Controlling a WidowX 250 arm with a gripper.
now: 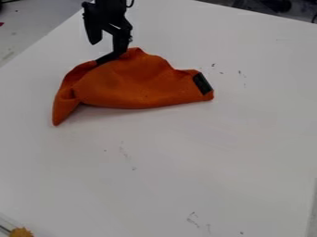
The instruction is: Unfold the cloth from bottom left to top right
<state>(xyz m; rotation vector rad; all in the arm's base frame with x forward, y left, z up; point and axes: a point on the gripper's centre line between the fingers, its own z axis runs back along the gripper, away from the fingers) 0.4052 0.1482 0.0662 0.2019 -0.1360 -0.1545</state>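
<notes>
Orange cloth (pixel 145 85): fabric, matt, soft-looking, mostly smooth faces with rounded folds, fine weave too small to make out from where I stand. Black patch (pixel 202 83) on it: flat, darker, faint paler marking, fabric or plastic, can't say. Tabletop (pixel 217 152): white, smooth, hard-looking, low sheen, looks like laminate or painted board, can't say which; dark scuffs (pixel 193 219) and specks roughen the look in spots. Gripper (pixel 106 56): black, hard, mostly matt, plastic-looking, small paler glints on the side. Cable (pixel 130 3): thin, black, smooth-looking. Yellow-orange piece (pixel 22 232) at the near left corner: ragged edge, rough-looking, matt, material unclear
</notes>
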